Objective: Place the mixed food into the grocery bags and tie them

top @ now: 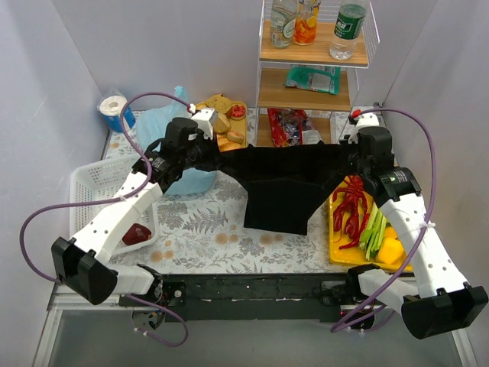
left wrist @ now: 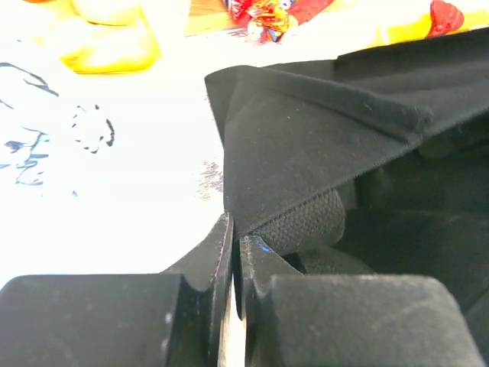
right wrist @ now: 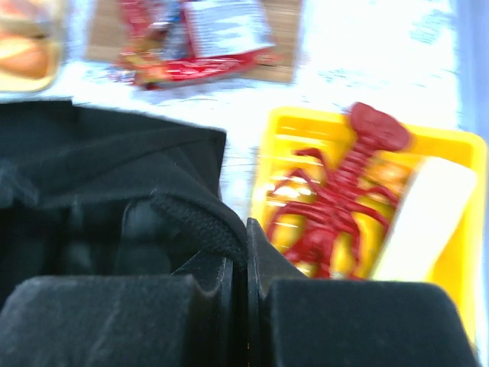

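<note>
- Pinches black bag (top: 283, 183) corner tight in left claw (left wrist: 233, 229).
- Clamps its opposite edge in right claw (right wrist: 237, 248).
- Holds it stretched mid-bench (top: 206, 229), between light-blue bag (top: 191, 183) and yellow tray (right wrist: 306, 122).

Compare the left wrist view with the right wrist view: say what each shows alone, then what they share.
Left wrist only: the left gripper, shut on a strap of the black bag. Right wrist only: the right gripper, shut on another strap of that bag, plus a whole red lobster and a pale block beside it. Both: the black bag and the red snack packet.
</note>
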### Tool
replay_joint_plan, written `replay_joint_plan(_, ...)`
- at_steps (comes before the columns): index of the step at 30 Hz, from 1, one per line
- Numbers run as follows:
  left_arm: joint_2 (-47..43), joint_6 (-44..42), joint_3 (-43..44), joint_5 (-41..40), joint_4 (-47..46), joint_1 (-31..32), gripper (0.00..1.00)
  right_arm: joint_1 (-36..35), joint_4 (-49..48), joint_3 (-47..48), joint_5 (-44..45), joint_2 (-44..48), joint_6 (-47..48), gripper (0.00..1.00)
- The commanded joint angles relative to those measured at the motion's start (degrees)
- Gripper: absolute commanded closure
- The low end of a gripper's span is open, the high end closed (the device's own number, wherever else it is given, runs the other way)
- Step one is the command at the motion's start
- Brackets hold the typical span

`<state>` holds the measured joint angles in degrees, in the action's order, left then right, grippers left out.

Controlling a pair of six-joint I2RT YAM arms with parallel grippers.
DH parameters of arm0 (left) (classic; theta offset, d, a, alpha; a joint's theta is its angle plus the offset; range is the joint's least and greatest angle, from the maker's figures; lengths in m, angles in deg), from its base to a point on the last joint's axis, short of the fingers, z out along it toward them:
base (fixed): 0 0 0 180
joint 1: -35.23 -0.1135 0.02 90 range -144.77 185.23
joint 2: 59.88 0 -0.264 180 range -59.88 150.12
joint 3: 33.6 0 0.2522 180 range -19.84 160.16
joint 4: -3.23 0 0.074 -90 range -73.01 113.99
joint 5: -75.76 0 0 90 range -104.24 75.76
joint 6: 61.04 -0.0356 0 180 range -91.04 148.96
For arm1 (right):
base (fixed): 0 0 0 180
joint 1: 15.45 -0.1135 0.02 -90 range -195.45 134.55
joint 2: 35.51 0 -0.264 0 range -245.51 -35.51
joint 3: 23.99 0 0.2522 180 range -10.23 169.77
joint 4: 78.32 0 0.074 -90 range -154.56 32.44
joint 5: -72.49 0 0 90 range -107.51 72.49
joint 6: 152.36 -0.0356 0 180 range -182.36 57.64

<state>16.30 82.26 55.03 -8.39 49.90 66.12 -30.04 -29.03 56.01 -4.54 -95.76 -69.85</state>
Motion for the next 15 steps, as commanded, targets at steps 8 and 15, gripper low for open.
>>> replay_joint_plan(8,-1.84,-5.23,1.06,6.88,1.64,-4.00,1.00,2.46,0.95,3.63,-0.27,1.18,5.38,0.99)
replay_joint_plan(15,4.40,-4.34,5.02,10.76,-1.00,-4.09,0.99,2.37,1.64,13.61,-15.34,-0.39,4.76,0.22)
